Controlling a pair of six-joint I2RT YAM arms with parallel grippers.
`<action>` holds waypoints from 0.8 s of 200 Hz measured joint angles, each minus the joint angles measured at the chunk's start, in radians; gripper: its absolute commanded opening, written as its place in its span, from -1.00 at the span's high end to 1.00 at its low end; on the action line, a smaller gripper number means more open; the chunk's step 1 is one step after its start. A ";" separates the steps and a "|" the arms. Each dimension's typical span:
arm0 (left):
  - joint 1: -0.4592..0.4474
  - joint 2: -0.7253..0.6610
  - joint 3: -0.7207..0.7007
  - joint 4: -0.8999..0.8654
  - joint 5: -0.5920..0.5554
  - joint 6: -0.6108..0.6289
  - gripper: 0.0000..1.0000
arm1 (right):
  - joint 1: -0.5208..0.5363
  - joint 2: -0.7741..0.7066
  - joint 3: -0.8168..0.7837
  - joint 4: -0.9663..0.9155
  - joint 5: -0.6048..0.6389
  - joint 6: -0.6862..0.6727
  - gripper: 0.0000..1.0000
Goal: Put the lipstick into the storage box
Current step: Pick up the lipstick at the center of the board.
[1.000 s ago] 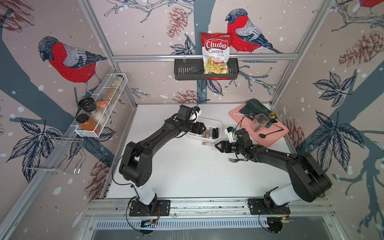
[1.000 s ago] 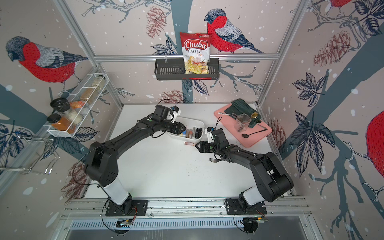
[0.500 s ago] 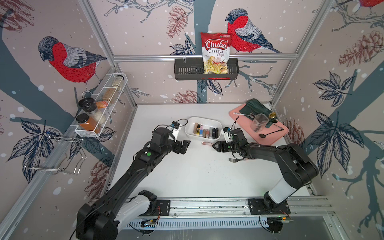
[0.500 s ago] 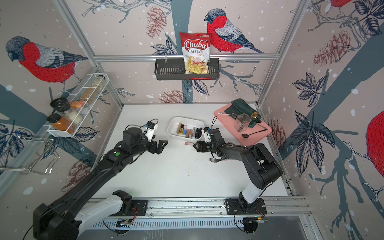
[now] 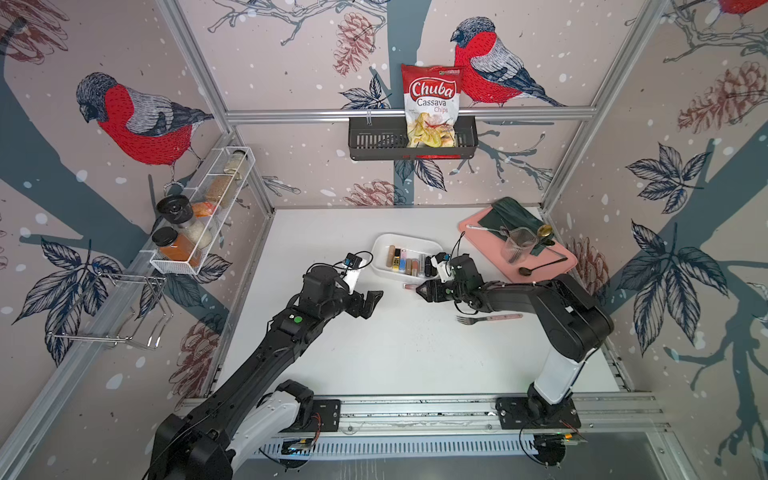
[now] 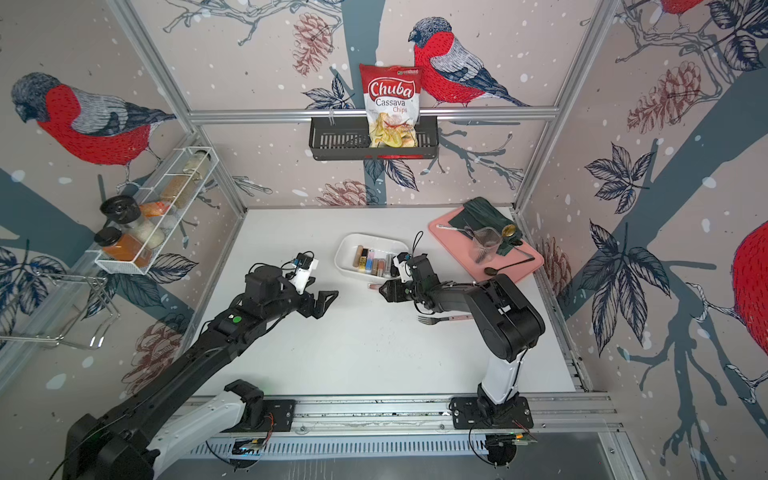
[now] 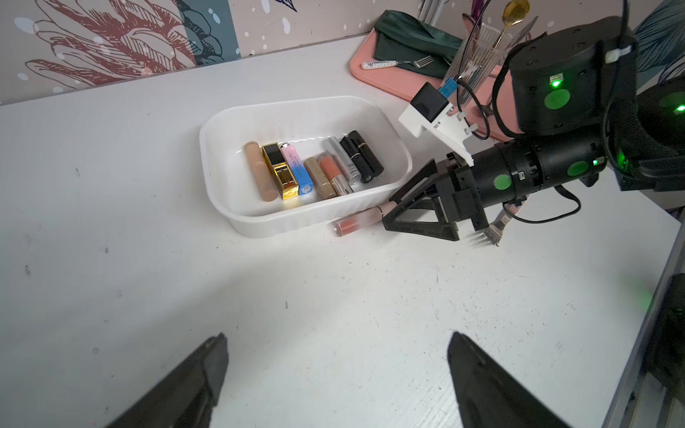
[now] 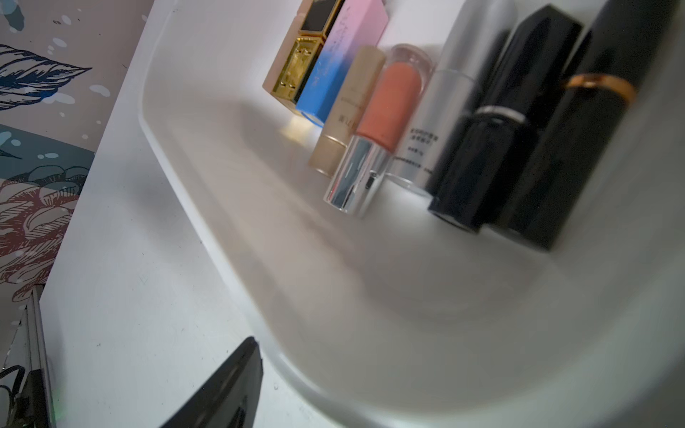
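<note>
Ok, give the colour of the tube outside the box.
Peachy pink tube, clearest in left wrist view.

The storage box (image 7: 296, 218) is smooth, glossy white plastic; the table (image 7: 333, 315) is matt white, scuffed and speckled.

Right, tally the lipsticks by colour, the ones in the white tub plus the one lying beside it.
black lipsticks: 2
silver lipstick: 1
beige lipsticks: 2
gold-and-black lipstick: 1
pink-and-blue lipstick: 1
coral lipsticks, the second lying outside the storage box: 2
Total: 9
</note>
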 measured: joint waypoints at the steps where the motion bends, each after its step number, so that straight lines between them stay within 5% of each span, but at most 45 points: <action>1: 0.000 0.000 0.000 0.000 0.000 0.000 -0.92 | 0.000 0.000 0.000 0.000 0.000 0.000 -0.49; 160: 0.000 0.008 -0.002 -0.001 0.005 0.000 -0.92 | 0.182 0.038 0.130 -0.172 0.220 -0.100 -0.46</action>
